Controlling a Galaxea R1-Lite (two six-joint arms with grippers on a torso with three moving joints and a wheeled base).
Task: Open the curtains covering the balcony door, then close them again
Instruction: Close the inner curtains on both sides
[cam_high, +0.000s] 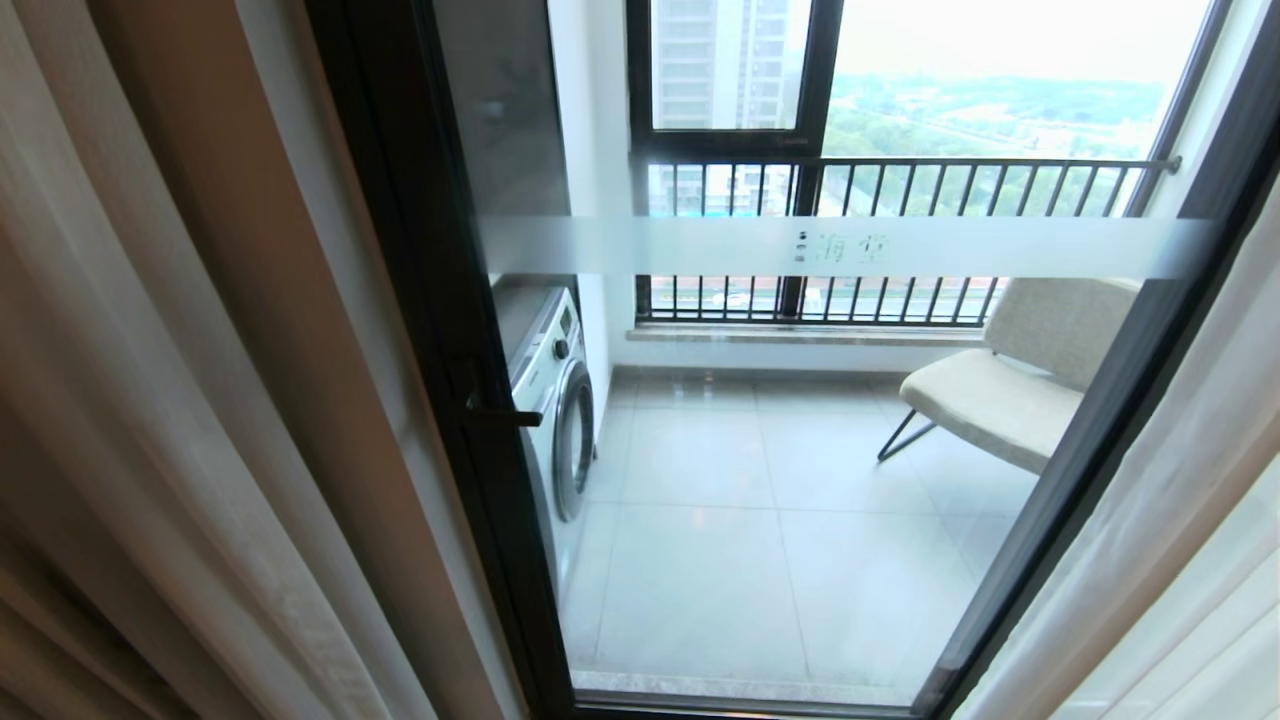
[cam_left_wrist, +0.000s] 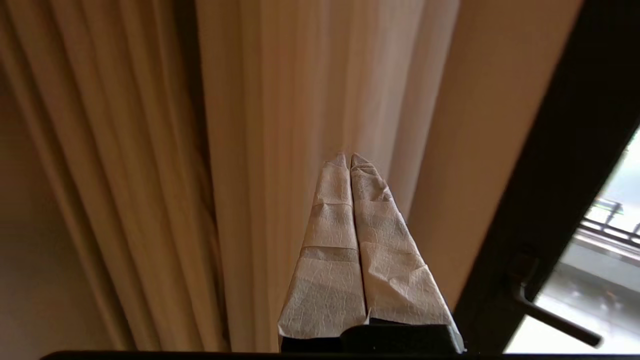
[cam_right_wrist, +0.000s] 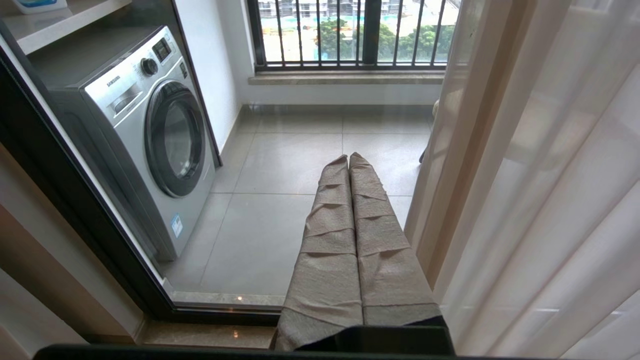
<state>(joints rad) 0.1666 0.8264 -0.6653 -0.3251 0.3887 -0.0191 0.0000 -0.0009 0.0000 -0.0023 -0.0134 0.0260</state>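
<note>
The curtains are drawn apart: a cream-beige panel (cam_high: 200, 400) hangs at the left and a white sheer panel (cam_high: 1190, 520) at the right. Between them the balcony door (cam_high: 800, 450) shows its glass, black frame, frosted band (cam_high: 840, 247) and black handle (cam_high: 495, 410). Neither gripper is in the head view. In the left wrist view my left gripper (cam_left_wrist: 348, 157), fingers wrapped in pale tape, is shut and empty, pointing at the pleated beige curtain (cam_left_wrist: 280, 125) close ahead, with the door handle (cam_left_wrist: 545, 310) off to one side. My right gripper (cam_right_wrist: 348, 157) is shut and empty, facing the glass beside the sheer curtain (cam_right_wrist: 550, 200).
Behind the glass stand a silver washing machine (cam_high: 555, 400) on the left and a beige chair (cam_high: 1010, 385) on the right, on a tiled balcony floor. A black-framed window with railing bars (cam_high: 900, 240) closes the far side.
</note>
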